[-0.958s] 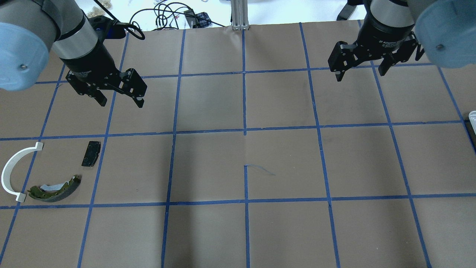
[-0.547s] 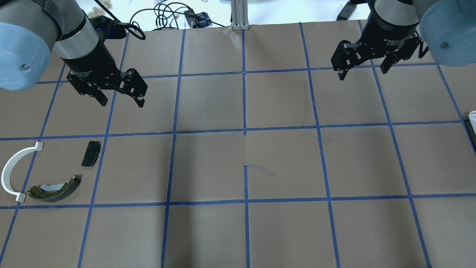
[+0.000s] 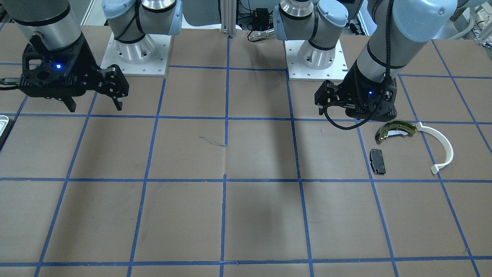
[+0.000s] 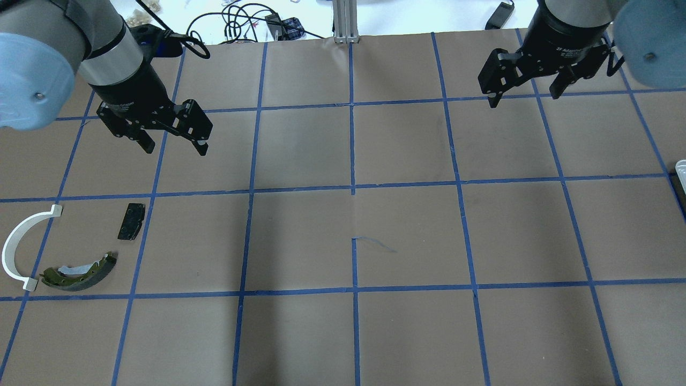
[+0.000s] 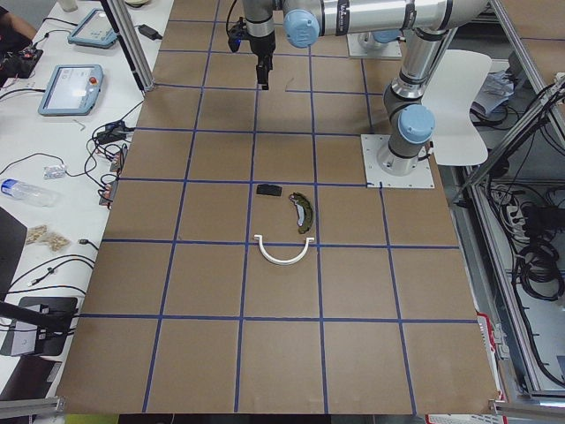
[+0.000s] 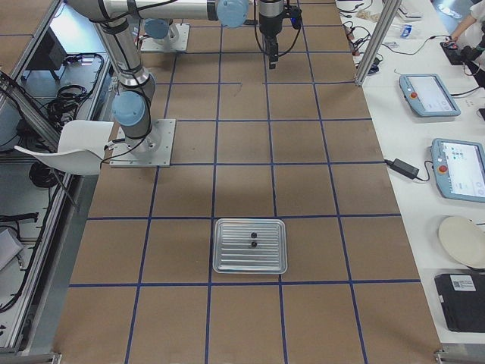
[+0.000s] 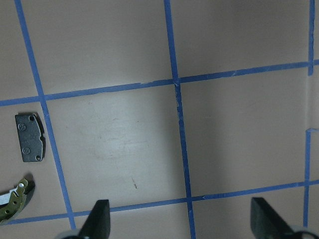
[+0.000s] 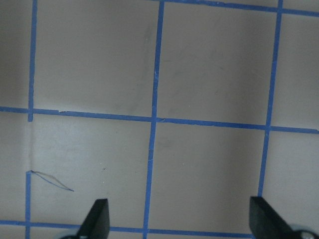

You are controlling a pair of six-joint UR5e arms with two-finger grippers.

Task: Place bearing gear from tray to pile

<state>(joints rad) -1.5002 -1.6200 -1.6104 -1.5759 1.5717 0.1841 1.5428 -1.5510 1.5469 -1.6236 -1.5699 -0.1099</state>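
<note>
Brown paper ruled into squares by blue tape covers the tabletop (image 4: 353, 332), and almost nothing on it has stirred in the last second. Only the right arm has moved. Its black two-finger right tool (image 4: 523, 99) has slid a little toward the far edge of the tabletop and slightly out toward its own side. Its fingers stand wide apart with nothing between them, and its wrist view shows only bare paper and tape below. The left arm has not budged. Its black left tool (image 4: 175, 149) hangs spread and empty, near the pile (image 4: 107, 262) but apart from it.

Off at the robot's right end lies the pale grey shallow tray (image 6: 227, 258), rounded at its raised rim and well apart from both arms. The pile sits unchanged at the opposite end: a white curved plastic arc (image 4: 6, 252), an olive-gold curved brake shoe (image 4: 75, 284) just beside it, and a small black rectangular pad (image 4: 131, 221) nearby. Two small dark round pieces (image 6: 251, 234) rest near the middle of the tray. I take the bearing gear (image 6: 253, 243) to be one of them, though they are too small to tell apart.

So I judge the task barely begun. The drift looks like the opening of a reach toward the tray, with the pick-up and the carry across the whole tabletop yet to come.
</note>
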